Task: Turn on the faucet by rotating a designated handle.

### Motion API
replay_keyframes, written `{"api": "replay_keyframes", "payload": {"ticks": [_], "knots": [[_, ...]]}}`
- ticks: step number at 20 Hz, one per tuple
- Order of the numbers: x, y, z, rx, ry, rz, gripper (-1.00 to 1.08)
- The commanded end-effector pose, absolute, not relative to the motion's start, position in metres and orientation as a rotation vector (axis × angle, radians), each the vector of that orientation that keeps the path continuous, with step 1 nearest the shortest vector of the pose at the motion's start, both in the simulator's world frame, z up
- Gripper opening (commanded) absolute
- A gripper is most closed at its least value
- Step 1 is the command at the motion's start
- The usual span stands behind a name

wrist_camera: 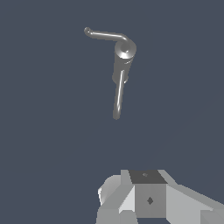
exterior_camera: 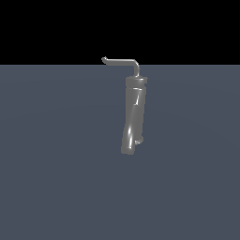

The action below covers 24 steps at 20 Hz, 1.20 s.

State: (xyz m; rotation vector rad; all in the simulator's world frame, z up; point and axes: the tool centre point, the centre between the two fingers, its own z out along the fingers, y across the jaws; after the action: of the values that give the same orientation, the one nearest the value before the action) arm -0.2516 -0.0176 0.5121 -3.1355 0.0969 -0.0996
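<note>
Table: the grey-blue table [exterior_camera: 51,178] fills the lower part of the exterior view; its far edge runs straight across under a black background, and no other edge or corner shows.

Open room: bare surface lies on every side of the faucet, toward the near part of the table and toward both the exterior view's left and right.

Faucet: the faucet [exterior_camera: 133,115] stands upright well in from the far edge, about midway across it, its thick body straight, with a long spout reaching toward the exterior camera and a small nub low on its side.

Handle: the handle [exterior_camera: 123,61] rises from the faucet's top and bends toward the exterior view's left, ending in a small hooked tip that shows against the black.

My gripper: my white and grey wrist body [wrist_camera: 148,199] shows, in the wrist view; my grey fingers show on either side of the dark centre block, holding nothing, but I cannot tell how wide my jaws stand.

Faucet relative to me: in my wrist view the faucet [wrist_camera: 124,59] and handle [wrist_camera: 105,35] sit well apart from my body, with bare table between us.
</note>
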Motion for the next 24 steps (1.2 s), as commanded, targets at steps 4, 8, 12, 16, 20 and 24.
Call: {"api": "replay_keyframes", "payload": {"ticks": [4,8,12,16,20,24], "knots": [[-0.25,-0.019,0.512,-3.143,0.095,-0.101,-1.0],[-0.244,-0.023,0.512,-3.169,0.082,-0.106,-1.0],[-0.244,-0.024,0.512,-3.175,0.074,-0.107,-1.0],[-0.242,-0.023,0.511,-3.169,0.093,-0.106,-1.0],[-0.235,-0.023,0.51,-3.157,0.14,-0.104,-1.0],[-0.224,-0.022,0.508,-3.138,0.215,-0.099,-1.0]]}}
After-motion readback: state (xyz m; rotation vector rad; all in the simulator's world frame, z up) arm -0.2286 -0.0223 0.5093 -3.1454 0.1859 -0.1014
